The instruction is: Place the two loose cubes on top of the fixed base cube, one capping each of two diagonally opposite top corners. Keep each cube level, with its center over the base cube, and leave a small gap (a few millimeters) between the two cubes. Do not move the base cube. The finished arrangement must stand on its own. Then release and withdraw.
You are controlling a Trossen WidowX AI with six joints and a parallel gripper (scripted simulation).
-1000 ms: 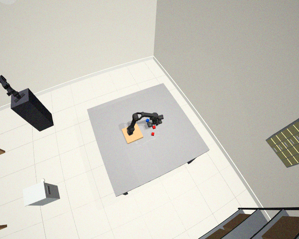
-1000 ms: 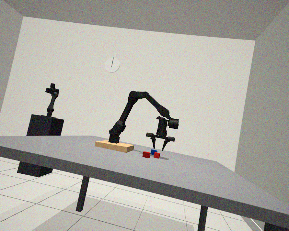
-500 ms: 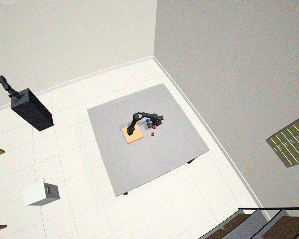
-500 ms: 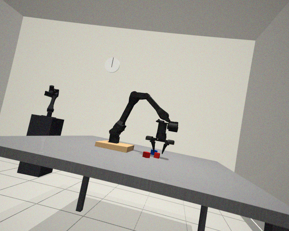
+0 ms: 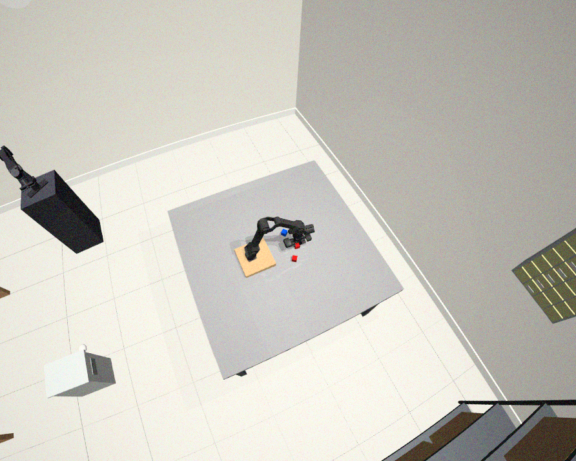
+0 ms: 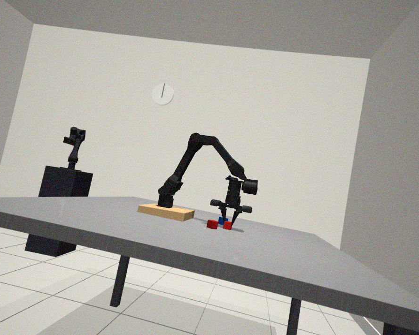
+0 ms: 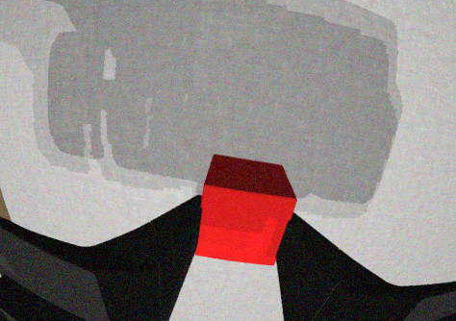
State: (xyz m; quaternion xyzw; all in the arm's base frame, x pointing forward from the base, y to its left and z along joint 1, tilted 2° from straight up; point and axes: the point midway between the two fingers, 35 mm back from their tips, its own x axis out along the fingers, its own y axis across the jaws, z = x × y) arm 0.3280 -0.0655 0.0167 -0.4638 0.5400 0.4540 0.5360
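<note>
My gripper [image 7: 241, 211] points straight down at the grey table and is shut on a red cube [image 7: 246, 212]; both black fingers touch its sides. The cube rests on the table top. In the overhead view the gripper [image 5: 296, 244] covers most of this cube [image 5: 296, 245]. In the side view the held cube [image 6: 227, 225] sits between the fingertips [image 6: 228, 220]. A second red cube [image 5: 294, 258] lies loose close by, also in the side view [image 6: 212, 224].
The arm's base stands on a wooden plate [image 5: 254, 261], left of the cubes [image 6: 165, 211]. A black pedestal [image 5: 60, 210] with another arm and a white box [image 5: 77, 372] stand on the floor, away from the table.
</note>
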